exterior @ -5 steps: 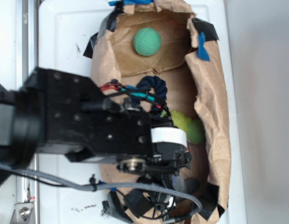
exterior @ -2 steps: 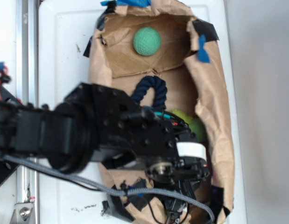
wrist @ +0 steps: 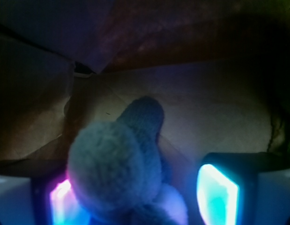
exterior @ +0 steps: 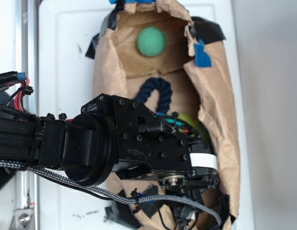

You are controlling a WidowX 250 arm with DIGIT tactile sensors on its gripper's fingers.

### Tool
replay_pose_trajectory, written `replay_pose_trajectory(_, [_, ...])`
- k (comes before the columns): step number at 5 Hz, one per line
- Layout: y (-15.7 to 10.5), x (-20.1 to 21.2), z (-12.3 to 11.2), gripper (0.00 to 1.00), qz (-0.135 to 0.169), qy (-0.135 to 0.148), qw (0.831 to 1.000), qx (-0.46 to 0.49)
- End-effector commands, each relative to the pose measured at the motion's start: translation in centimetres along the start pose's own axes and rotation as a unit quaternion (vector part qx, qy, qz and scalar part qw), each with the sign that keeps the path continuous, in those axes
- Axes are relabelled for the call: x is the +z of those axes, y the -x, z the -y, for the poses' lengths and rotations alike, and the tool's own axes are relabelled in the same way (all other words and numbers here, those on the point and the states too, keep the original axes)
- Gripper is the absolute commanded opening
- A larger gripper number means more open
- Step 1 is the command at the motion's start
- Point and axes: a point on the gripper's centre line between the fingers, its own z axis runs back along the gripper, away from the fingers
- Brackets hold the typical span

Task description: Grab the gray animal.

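Note:
The gray animal (wrist: 116,164) is a lumpy dark-gray plush with rounded lobes. It fills the lower middle of the wrist view and lies on the brown paper floor. My gripper (wrist: 137,197) is open around it. The glowing left pad (wrist: 60,201) is against the plush, while the right pad (wrist: 217,192) stands apart from it with a gap. In the exterior view the black arm and wrist (exterior: 153,153) cover the near end of the paper box, and the gray animal is hidden beneath them.
The crumpled brown paper box (exterior: 215,96) has black tape patches at its corners. Inside are a green ball (exterior: 151,41) at the far end, a dark blue rope loop (exterior: 153,91), and a fuzzy yellow-green toy (exterior: 189,120) beside the wrist. The box sits on a white surface (exterior: 62,48).
The arm has swung right and reached further into the box's near end. The paper walls have shifted slightly, and the yellow-green toy is now mostly covered.

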Motion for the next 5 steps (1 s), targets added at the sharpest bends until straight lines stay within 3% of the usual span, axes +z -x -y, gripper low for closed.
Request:
replay_pose_trajectory(1, [-0.2, 0.8, 0.2, 0.0, 0.015, 0.004, 1.0, -0.004])
replay_pose_trajectory(3, [-0.6, 2.3, -0.1, 0.0, 0.012, 0.01, 1.0, 0.015])
replay_pose_trajectory(4, [-1.1, 7.8, -1.6, 0.0, 0.074, -0.011, 0.996, 0.053])
replay_pose_trajectory(5, [-0.6, 12.0, -3.9, 0.0, 0.101, -0.018, 0.992, 0.078])
